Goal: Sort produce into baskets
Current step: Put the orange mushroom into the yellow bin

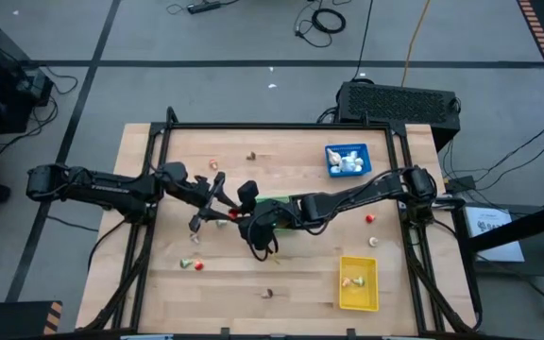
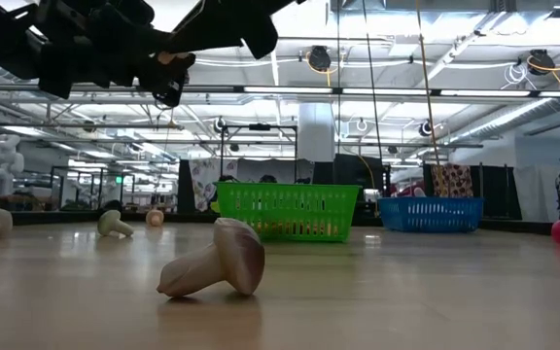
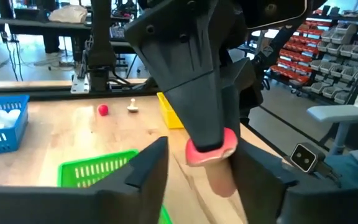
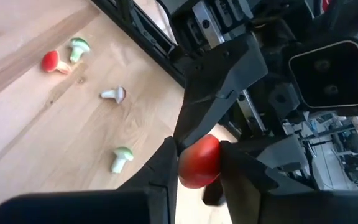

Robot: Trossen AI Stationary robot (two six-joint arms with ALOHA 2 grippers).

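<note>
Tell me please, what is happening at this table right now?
Two robot arms meet above the table's middle, passing a red-capped toy mushroom. The right gripper has its fingers on the red cap, and the left gripper is around the same piece. The green basket sits just beneath them; other pieces lie scattered on the table.
</note>
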